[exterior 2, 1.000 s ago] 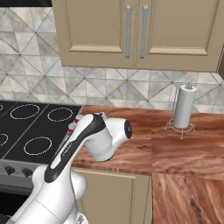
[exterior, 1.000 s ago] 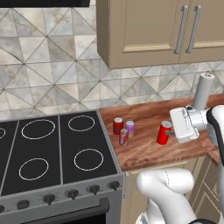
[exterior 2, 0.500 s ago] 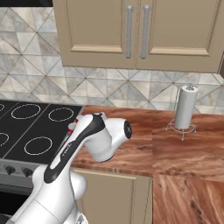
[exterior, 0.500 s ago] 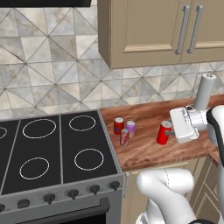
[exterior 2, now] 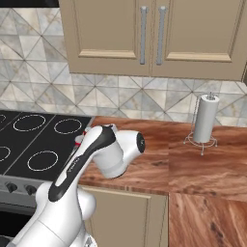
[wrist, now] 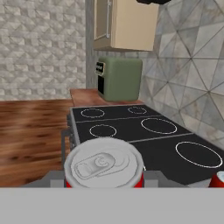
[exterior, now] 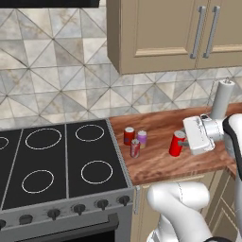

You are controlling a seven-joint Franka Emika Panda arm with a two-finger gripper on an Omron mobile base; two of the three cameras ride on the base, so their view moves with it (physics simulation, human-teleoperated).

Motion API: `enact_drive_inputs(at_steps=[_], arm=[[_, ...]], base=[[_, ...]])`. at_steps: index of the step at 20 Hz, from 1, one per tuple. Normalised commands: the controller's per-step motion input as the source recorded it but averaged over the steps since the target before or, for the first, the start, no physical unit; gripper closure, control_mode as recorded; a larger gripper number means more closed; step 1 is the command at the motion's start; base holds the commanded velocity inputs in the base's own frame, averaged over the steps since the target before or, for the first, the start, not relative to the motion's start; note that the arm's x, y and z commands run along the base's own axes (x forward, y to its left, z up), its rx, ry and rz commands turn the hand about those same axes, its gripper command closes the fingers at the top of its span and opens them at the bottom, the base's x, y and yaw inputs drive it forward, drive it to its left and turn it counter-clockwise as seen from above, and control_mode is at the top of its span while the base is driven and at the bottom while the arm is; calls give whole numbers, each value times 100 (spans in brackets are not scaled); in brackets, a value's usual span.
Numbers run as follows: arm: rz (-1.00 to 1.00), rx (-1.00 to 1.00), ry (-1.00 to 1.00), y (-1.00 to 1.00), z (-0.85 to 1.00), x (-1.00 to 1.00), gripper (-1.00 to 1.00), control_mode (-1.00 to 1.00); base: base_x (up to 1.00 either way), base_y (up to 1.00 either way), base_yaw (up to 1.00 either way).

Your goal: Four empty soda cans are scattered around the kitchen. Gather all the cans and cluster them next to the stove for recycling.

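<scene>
The stove [exterior: 56, 160], a wide black cooktop with white ring burners, takes up the left of the scene and sets the target for the whole job, since the cans are meant to end up clustered beside it. To its right runs the wooden counter [exterior: 160, 163], and its strip nearest the cooktop serves as the collecting spot: 3 soda cans [exterior: 134, 141] already stand there close together, 2 red and 1 pale purple, just beside the stove's edge. At the far right a tall white paper-towel roll [exterior: 221, 99] stands on its holder, well apart from that group and no part of the task. The gripper [exterior: 185, 141] reaches in from the right with its jaws closed on the 4th can [exterior: 177, 143], a red one held upright in the air above the counter, near the cluster but apart from it. The grip is side-on, which keeps the can vertical for setting it down; the hand view looks down on its silver top [wrist: 104, 162], toward the burners.
</scene>
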Motion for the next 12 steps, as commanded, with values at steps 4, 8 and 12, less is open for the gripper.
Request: enact_drive_inputs(at_steps=[4, 8, 12], arm=[[0, 0, -1, 0, -1, 8, 100, -100], [0, 0, -4, 0, -10, 18, 100, -100], [0, 0, -5, 2, -20, 29, 100, -100]], base=[[0, 0, 0], [0, 0, 0], [0, 0, 0]])
